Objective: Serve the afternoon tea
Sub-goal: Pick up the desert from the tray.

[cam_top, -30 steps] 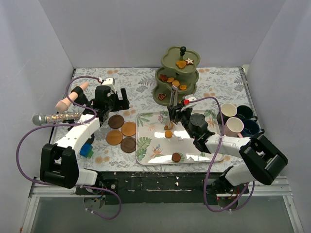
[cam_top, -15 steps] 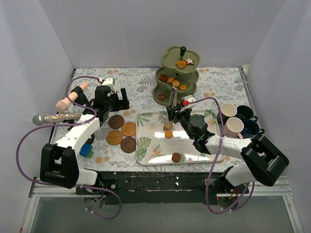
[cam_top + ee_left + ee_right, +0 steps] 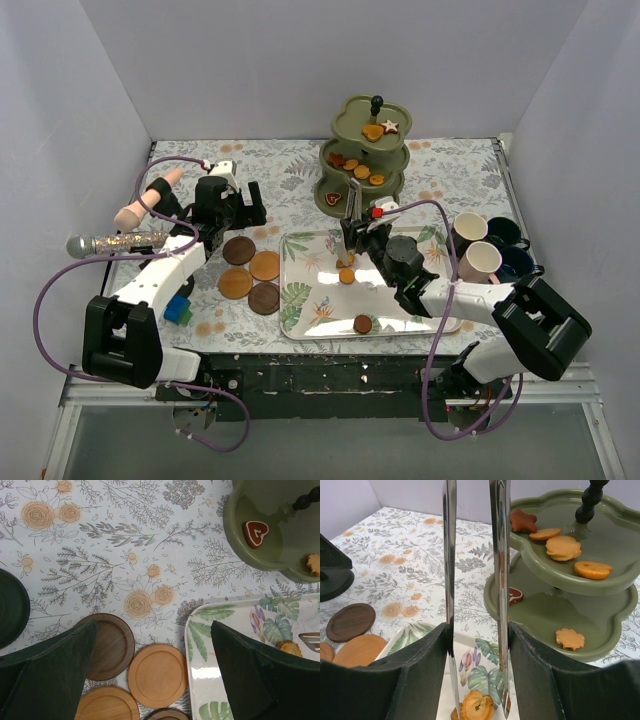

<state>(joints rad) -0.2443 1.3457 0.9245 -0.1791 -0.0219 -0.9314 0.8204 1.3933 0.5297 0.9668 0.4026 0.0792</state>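
- Top external: olive three-tier stand (image 3: pixel 362 150) at the 12 o'clock side of the bench (image 3: pixel 450 170), with biscuits on every tier.
  - Leaf-print tray (image 3: pixel 300 300) sits at centre, with orange biscuits (image 3: pixel 347 275) mid-tray and a brown biscuit (image 3: pixel 363 323) near its 6 o'clock edge.
  - Four coasters (image 3: pixel 250 270) lie at the tray's 9 o'clock.
  - Mugs (image 3: pixel 483 260) cluster at its 3 o'clock, none on a coaster.
  - Glittery microphone (image 3: pixel 115 242) lies far out at 9 o'clock.
- Left wrist: left tool (image 3: pixel 152 630) is spread and pinches nothing, hovering above the coasters. The stand's bottom tier, at 1 o'clock, carries a heart biscuit (image 3: pixel 255 532).
- Right wrist: right tool (image 3: pixel 477 630) is pinching the metal tongs (image 3: pixel 449 555). The blades stand apart, their tips either side of a scalloped biscuit (image 3: pixel 475 707) on the tray. The stand rises at 2 o'clock.
- Step in hand, by judgement: taking a biscuit off the tray with the tongs, bound for the stand.
- Next move calls for squeezing the blades onto the biscuit and lifting it level. It then goes toward 12 o'clock over a tier's rim to a bare spot. Mugs and coasters are not yet paired.
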